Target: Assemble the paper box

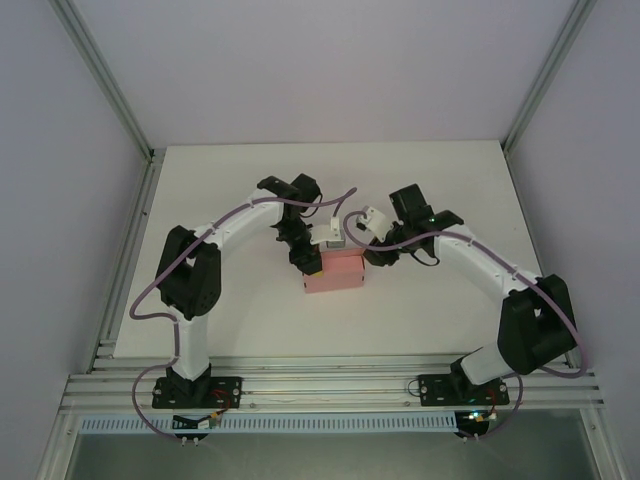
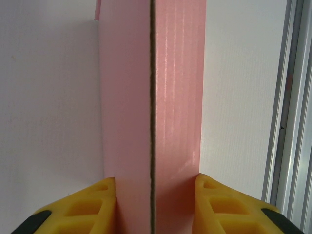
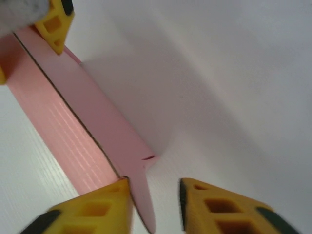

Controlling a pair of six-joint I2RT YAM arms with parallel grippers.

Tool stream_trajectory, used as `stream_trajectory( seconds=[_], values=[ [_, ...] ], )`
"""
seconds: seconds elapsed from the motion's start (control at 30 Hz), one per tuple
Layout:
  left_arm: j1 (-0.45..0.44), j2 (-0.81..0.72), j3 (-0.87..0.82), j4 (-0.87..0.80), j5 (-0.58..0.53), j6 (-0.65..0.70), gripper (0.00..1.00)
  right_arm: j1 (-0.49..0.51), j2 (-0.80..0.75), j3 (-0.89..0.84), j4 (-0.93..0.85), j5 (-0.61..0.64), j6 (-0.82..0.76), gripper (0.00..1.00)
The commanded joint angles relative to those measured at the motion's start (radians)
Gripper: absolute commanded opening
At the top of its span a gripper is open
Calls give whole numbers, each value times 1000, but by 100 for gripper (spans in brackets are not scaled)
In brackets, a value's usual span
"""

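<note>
A strip along the far edge of the desk (image 1: 300, 175) is open, left edge to right edge. Mid-desk the pink box (image 1: 338, 272) bars the way: left fingers (image 2: 87, 209) clamp its left end, and right fingers (image 3: 97, 212) straddle a flap (image 3: 141, 195) at its right end. The bare strip along the near edge looks passable.

No text, label, brand, number or sign is readable on anything in view.

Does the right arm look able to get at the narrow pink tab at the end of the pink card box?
Probably yes: the narrow pink tab juts between the open fingers of the right tool, with nothing blocking it. The left tool clamps the far end of the pink card box, well clear.
</note>
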Motion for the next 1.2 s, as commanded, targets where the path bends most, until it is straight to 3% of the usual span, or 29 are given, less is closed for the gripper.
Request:
stream_trajectory(
  seconds=[0.0,0.13,0.23,0.57,0.73,0.93,1.17],
  values=[
    [6,10,21,-6,25,-9,30,15,-41,-1,-22,-54,5,20],
    [6,7,23,-1,26,-12,30,33,-47,1,-41,-24,17,10],
    [6,6,25,2,23,-18,29,36,-45,-1,-41,-8,27,15],
    [7,10,33,-5,15,-19,28,37,-11,19,-65,30,47,14],
    [6,11,36,-9,21,-13,28,39,-6,-1,-40,47,39,22],
    [7,13,36,-11,24,-7,28,40,10,3,-27,2,35,17],
    [6,11,31,30,26,-36,28,40,2,12,-20,-4,115,0]
  ],
)
